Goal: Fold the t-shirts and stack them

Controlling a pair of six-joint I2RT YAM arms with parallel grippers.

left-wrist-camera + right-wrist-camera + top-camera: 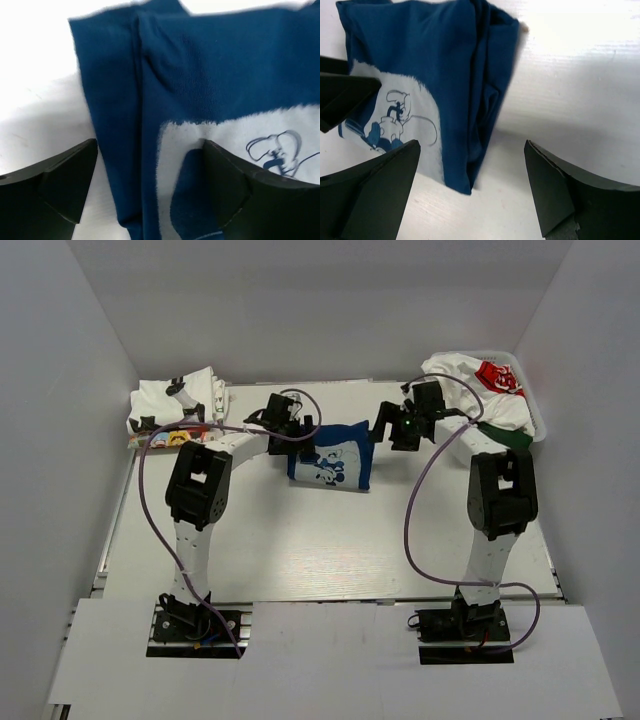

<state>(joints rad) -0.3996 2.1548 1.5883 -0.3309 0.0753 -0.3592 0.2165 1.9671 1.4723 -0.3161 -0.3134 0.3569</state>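
Note:
A folded dark blue t-shirt with a white cartoon print lies at the middle back of the table. My left gripper is open over its left edge; in the left wrist view the cloth runs between the spread fingers, gripper. My right gripper is open over its right edge; in the right wrist view the folded edge lies between the fingertips, gripper. Neither holds cloth. Folded white tees with colourful prints are stacked at the back left.
A white mesh basket at the back right holds crumpled white tees, one with red print and one with dark green trim. White walls enclose the table on three sides. Purple cables loop from both arms.

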